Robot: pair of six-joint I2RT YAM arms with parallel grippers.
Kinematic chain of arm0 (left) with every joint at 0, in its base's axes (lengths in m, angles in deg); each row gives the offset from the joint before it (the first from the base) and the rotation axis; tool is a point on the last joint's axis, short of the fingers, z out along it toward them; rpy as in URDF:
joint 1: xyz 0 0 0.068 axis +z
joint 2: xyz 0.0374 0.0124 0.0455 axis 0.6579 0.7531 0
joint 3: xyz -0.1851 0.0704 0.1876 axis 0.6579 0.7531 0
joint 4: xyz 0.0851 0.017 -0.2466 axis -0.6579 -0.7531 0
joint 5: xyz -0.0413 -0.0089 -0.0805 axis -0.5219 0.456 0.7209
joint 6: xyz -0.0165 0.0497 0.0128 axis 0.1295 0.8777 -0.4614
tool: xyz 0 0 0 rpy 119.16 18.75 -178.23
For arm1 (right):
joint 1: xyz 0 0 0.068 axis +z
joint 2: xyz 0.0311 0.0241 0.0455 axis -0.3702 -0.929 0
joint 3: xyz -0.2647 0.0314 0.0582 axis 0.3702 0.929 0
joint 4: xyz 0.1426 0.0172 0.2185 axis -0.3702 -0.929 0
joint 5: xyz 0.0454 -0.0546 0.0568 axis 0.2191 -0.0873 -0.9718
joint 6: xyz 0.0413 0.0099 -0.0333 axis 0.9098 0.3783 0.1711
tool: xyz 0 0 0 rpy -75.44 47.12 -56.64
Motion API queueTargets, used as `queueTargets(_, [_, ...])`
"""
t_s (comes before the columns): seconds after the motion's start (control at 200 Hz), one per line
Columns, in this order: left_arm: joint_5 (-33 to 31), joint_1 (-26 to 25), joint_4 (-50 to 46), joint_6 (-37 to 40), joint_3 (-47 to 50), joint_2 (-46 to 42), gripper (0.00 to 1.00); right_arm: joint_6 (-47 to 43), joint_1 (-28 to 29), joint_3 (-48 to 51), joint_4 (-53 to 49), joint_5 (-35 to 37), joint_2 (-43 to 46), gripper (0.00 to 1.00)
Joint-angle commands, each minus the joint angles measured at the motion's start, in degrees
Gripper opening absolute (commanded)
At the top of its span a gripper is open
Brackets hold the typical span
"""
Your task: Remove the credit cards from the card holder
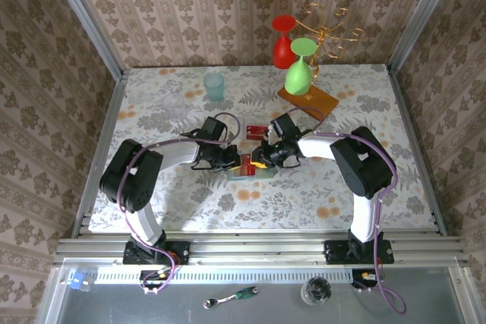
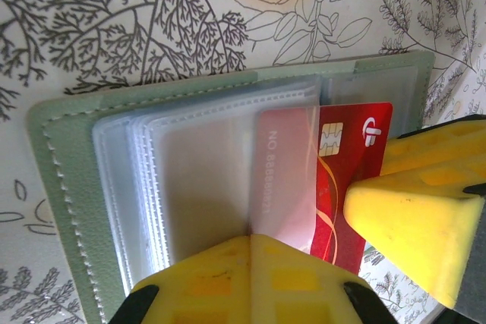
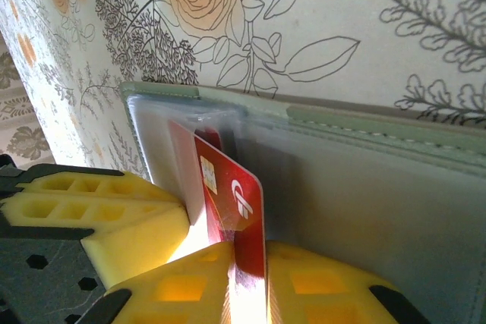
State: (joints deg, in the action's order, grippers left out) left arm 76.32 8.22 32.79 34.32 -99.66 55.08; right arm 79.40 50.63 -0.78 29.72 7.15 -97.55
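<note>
The grey-green card holder (image 1: 247,171) lies open on the flowered table between both arms. In the left wrist view its green cover (image 2: 68,157) frames several clear sleeves. My left gripper (image 2: 252,239) is shut on one clear sleeve, jaws pressed together. A red credit card (image 2: 357,157) with a gold chip sticks partway out of that sleeve. My right gripper (image 3: 247,252) is closing on the card's (image 3: 243,202) free edge, next to the holder's green rim (image 3: 342,123). In the top view the left gripper (image 1: 231,158) and right gripper (image 1: 263,157) meet over the holder.
A small red flat rectangle (image 1: 257,130) lies just behind the grippers. Further back stand a pale teal cup (image 1: 214,86), an orange-brown wooden slab (image 1: 307,98) carrying a green glass (image 1: 300,66), a red glass (image 1: 283,42) and a gold rack (image 1: 326,28).
</note>
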Motion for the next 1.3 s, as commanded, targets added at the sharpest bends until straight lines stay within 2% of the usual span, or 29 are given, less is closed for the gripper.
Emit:
queueTargets(0.0, [-0.7,-0.1,-2.3,1.5,-0.5,0.9,0.03,1.0,0.5,0.8,1.3,-1.9,-0.4,0.18])
queueTargets(0.64, [-0.3,0.3,-1.7,1.4,-0.1,-0.9,0.04,-4.9,-0.5,1.5,-9.8,7.2,6.8,0.1])
queueTargets(0.905, [1.1,0.7,-1.0,1.3,-1.0,-2.0,0.04,-7.9,-0.4,-1.2,-15.1,9.7,9.8,0.07])
queueTargets(1.155, [2.0,1.4,1.1,0.3,0.0,-4.5,0.04,-18.1,-0.5,-7.8,-24.2,13.5,10.2,0.06])
queueTargets(1.295, [2.0,2.3,2.5,0.1,1.6,-6.0,0.05,-30.6,-0.5,-12.2,-31.0,16.0,10.0,0.05])
